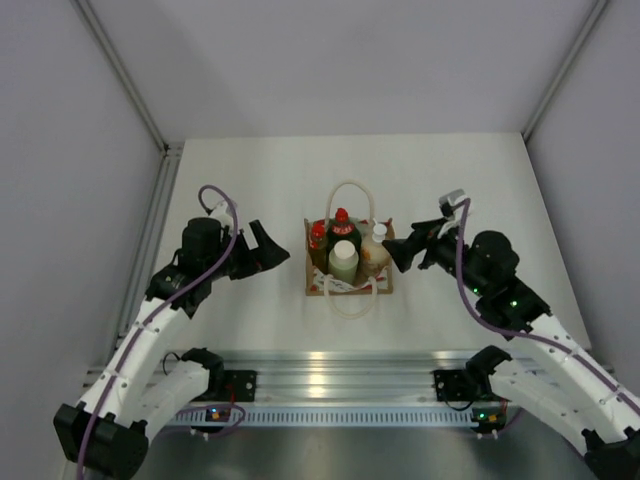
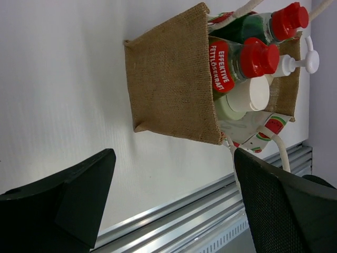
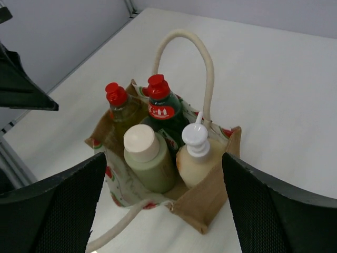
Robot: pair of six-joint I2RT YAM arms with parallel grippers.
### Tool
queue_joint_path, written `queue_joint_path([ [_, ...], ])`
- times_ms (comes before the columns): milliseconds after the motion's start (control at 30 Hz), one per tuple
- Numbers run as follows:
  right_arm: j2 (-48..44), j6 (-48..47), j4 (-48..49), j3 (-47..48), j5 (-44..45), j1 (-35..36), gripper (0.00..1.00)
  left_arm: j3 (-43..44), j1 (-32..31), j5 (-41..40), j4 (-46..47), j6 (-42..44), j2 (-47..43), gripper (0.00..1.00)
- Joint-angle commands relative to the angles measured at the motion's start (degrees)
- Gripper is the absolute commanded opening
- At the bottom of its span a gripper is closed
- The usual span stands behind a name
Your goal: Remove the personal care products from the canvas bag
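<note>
The canvas bag [image 1: 380,278] stands upright mid-table with all the bottles inside: a cream pump bottle [image 3: 197,158], a slim yellow bottle with red cap [image 3: 120,108], a dark green bottle with red cap [image 3: 160,108] and a pale green cylinder with white cap [image 3: 147,158]. The bag also shows in the left wrist view [image 2: 168,74]. My left gripper [image 1: 268,246] is open, just left of the bag. My right gripper [image 1: 398,250] is open, close to the bag's right side, and its fingers [image 3: 274,211] flank the bag in the wrist view.
An aluminium rail [image 1: 340,375] runs along the near table edge. Grey walls enclose the table on the left, right and back. One cream handle [image 1: 350,190] loops toward the back and the other [image 1: 350,300] toward the front.
</note>
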Motion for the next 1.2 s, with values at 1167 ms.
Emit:
queue_joint_path([
  [1167,32.0,-14.8,34.9,-2.4,12.5,8.7,0.49,0.2,-1.4,1.8,-3.3,9.0,-3.1,0.98],
])
